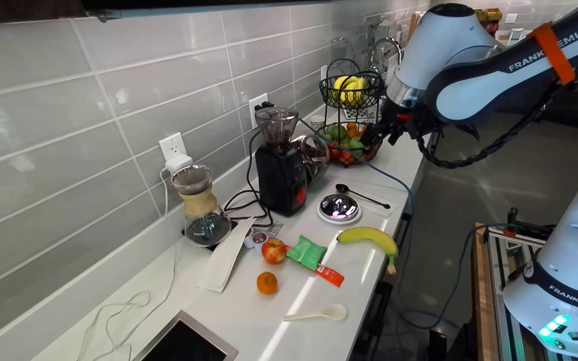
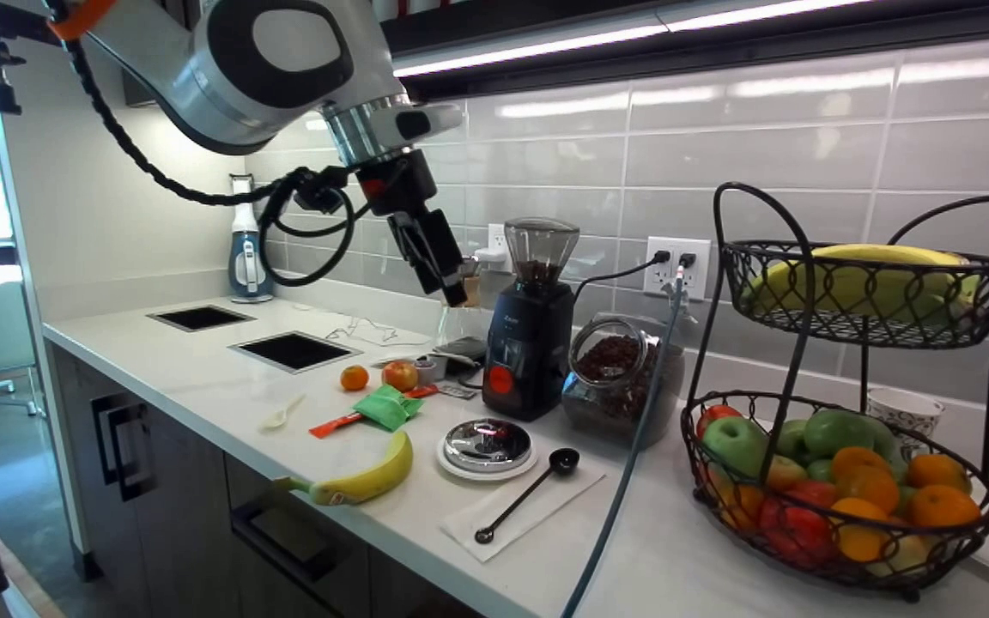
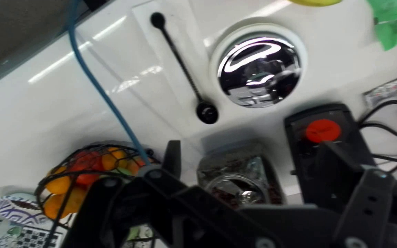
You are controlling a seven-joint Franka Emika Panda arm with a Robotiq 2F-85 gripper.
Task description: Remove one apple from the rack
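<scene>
The rack [image 2: 788,378] is a black wire two-tier stand. It is at the right in an exterior view, further back in another exterior view [image 1: 330,95], and at the lower left in the wrist view [image 3: 91,172]. A light-green apple [image 2: 735,445] sits at the left of its lower basket, among more green apples [image 2: 838,432], red fruit and oranges. The green apples also show in an exterior view [image 1: 336,132]. My gripper [image 2: 458,296] is in the air above the counter, apart from the rack. In the wrist view its fingers [image 3: 253,146] are wide apart with nothing between them.
A black grinder [image 2: 529,352] and a glass jar of beans [image 2: 623,378] stand by the wall beside the rack. A blue cable [image 2: 632,463] crosses in front of the rack. A banana [image 2: 366,481], silver lid [image 2: 488,445], black scoop [image 2: 529,493] and red-orange apple [image 1: 274,250] lie on the counter.
</scene>
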